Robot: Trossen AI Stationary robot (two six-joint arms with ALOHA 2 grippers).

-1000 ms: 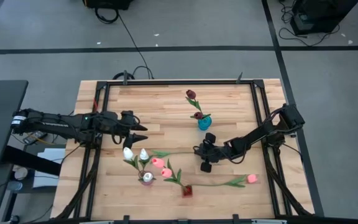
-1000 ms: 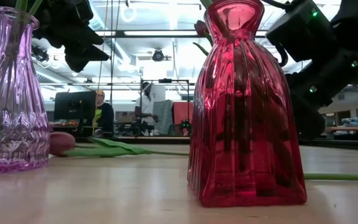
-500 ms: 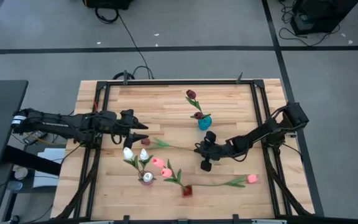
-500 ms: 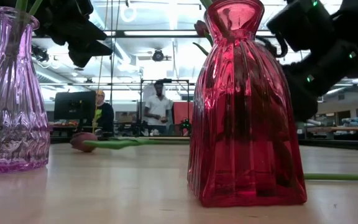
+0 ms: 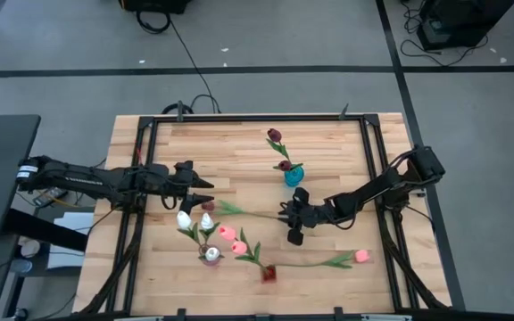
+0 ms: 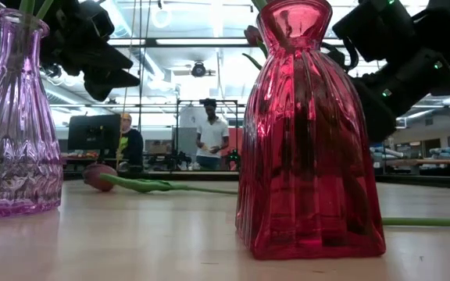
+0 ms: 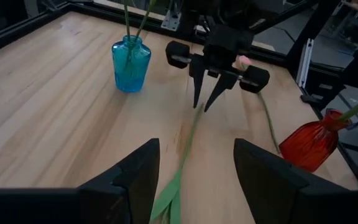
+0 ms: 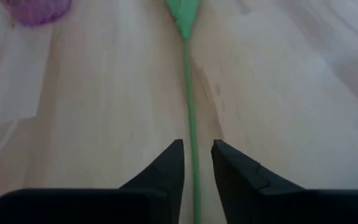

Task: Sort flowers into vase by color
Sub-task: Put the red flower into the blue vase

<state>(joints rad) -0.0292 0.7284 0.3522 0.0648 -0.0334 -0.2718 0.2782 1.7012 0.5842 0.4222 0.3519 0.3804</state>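
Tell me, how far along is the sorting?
Partly: the blue vase holds maroon flowers, purple vase white, red vase pink. The open right gripper straddles the stem of a lying maroon flower; the open left gripper waits beside its head. That and one loose pink flower remain.

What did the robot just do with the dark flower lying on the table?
The right hand dragged the maroon tulip toward the blue vase side, pinching its stem, and its fingers have now parted around the stem. The left hand, open, and the vases stayed put.
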